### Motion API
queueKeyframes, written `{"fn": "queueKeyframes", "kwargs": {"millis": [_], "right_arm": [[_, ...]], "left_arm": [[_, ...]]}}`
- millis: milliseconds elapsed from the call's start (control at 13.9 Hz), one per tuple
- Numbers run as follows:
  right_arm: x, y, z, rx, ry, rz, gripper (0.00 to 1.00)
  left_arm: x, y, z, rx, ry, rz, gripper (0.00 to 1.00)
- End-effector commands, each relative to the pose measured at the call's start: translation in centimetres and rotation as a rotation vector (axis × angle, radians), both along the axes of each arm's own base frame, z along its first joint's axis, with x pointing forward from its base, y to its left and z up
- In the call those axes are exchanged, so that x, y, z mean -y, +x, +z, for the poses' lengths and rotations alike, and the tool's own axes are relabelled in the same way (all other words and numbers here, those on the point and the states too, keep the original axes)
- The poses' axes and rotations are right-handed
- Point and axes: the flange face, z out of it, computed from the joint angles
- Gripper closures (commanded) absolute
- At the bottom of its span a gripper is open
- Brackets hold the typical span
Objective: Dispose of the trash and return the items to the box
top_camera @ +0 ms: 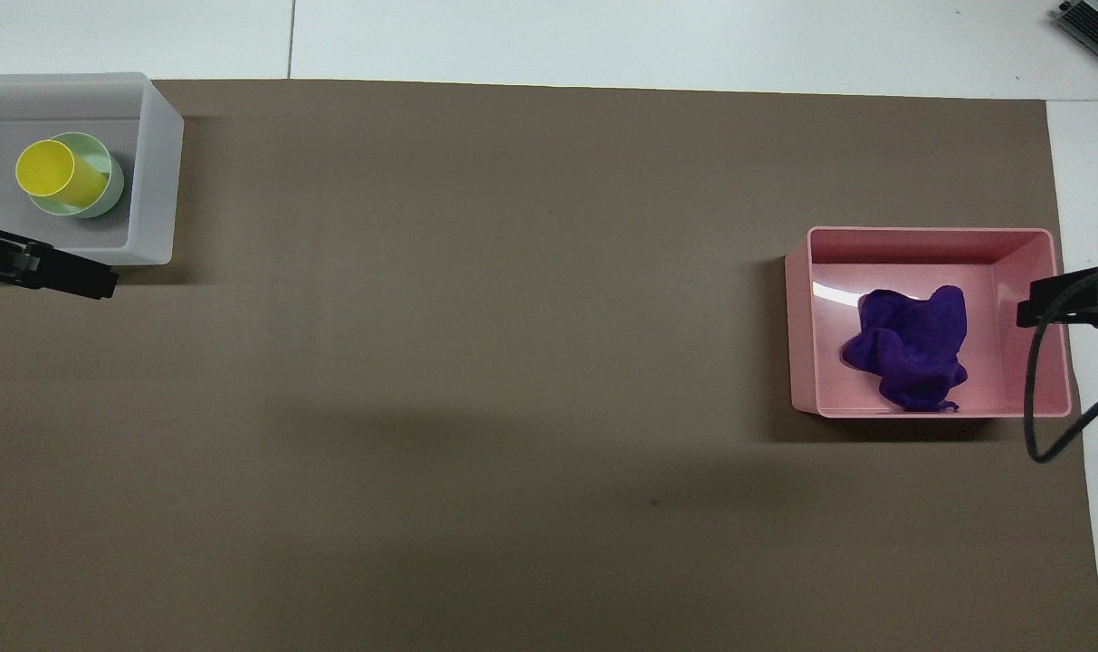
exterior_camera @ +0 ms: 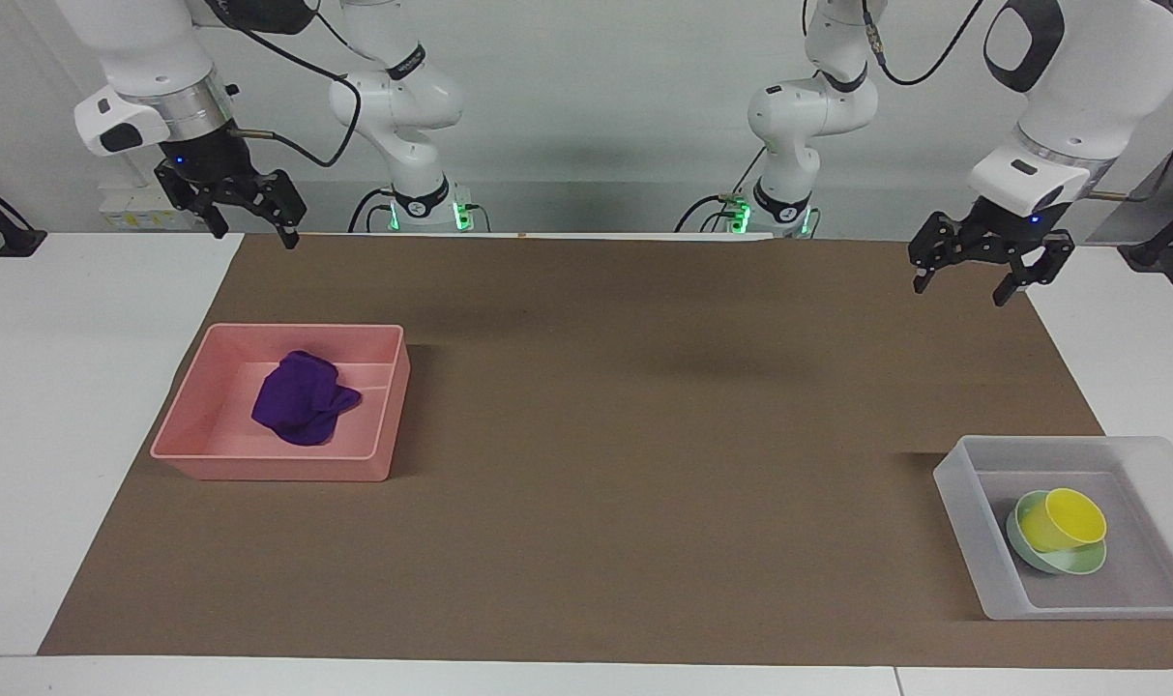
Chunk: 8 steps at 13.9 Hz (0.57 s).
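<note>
The purple cloth, the trash, lies bunched in the pink tray. In the frosted-white box the yellow cup rests tilted in the mint-green bowl. My left gripper hangs open and empty over the brown mat's edge at the left arm's end; one of its fingers shows beside the box in the overhead view. My right gripper waits open and empty, raised over the mat's corner at the right arm's end.
A brown mat covers most of the white table. The right arm's black cable loops over the pink tray's end wall in the overhead view. A dark device corner sits at the table's farthest corner.
</note>
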Motion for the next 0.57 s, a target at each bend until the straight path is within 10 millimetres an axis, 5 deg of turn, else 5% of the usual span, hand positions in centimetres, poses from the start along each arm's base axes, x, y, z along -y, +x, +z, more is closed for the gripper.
{"fn": "queueKeyframes", "kwargs": {"millis": [0, 503], "right_arm": [[0.1, -0.5, 0.0, 0.005, 0.012, -0.014, 0.00], [0.2, -0.5, -0.2, 0.002, 0.012, -0.016, 0.00]], "left_arm": [[-0.3, -1.0, 0.1, -0.020, -0.004, 0.012, 0.00], [-1.2, -1.4, -1.4, -0.023, -0.004, 0.032, 0.00]]}}
